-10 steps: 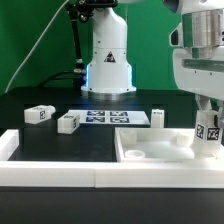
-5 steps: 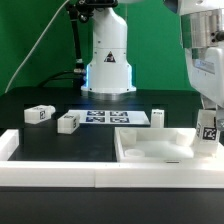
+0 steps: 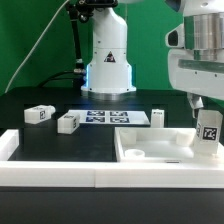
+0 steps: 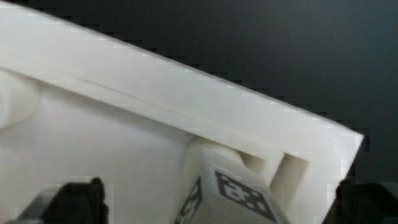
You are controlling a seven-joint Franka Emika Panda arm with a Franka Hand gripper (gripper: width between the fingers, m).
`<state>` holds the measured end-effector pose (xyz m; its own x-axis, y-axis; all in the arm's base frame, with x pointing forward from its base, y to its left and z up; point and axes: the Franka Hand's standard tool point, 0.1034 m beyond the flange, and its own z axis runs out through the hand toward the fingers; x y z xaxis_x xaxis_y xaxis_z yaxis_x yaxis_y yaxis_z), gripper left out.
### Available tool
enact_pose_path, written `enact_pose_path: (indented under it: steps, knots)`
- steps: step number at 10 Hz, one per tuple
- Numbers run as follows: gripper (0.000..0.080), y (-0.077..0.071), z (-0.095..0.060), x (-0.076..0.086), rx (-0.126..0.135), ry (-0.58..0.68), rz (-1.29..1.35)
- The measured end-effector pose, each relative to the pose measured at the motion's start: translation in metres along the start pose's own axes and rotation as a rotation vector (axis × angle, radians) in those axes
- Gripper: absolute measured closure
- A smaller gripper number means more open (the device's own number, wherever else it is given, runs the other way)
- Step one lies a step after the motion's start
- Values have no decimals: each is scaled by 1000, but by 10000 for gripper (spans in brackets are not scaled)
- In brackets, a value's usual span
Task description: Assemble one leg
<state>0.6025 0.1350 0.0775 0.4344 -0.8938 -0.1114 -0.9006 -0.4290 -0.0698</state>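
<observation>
White leg (image 3: 208, 135) between parted fingers (image 4: 71, 203)

Glossy white arm (image 3: 108, 45) with black cables (image 3: 76, 45) and a blue-lit base ring (image 3: 90, 72).

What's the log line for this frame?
gripper: above leg, grip unclear | leg: upright at white panel corner | three legs: loose on table

Our exterior camera sits low at the table's (image 3: 40, 135) edge, facing the arm's base (image 3: 108, 65) from mid distance, well back from the gripper (image 3: 207, 115). Our wrist camera looks down past the fingers (image 4: 75, 200), very close. Both views share the leg (image 3: 208, 132) below the gripper and the square piece's rim (image 3: 150, 133) beside it.
</observation>
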Motion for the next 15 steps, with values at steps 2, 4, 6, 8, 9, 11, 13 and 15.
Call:
enact_pose_path:
  steps: [2, 4, 6, 8, 9, 11, 13, 15]
  knots:
    - [150, 1, -1, 3, -7, 5, -223]
    - [150, 2, -1, 7, -16, 15, -448]
    - [150, 1, -2, 7, -41, 41, -694]
    - [150, -3, -4, 8, -65, 62, -891]
    - [150, -3, -4, 10, -80, 68, -1013]
    - [150, -1, -5, 14, -90, 66, -1165]
    - [150, -1, -5, 16, -92, 64, -1218]
    - [273, -1, -5, 16, -91, 64, -1216]
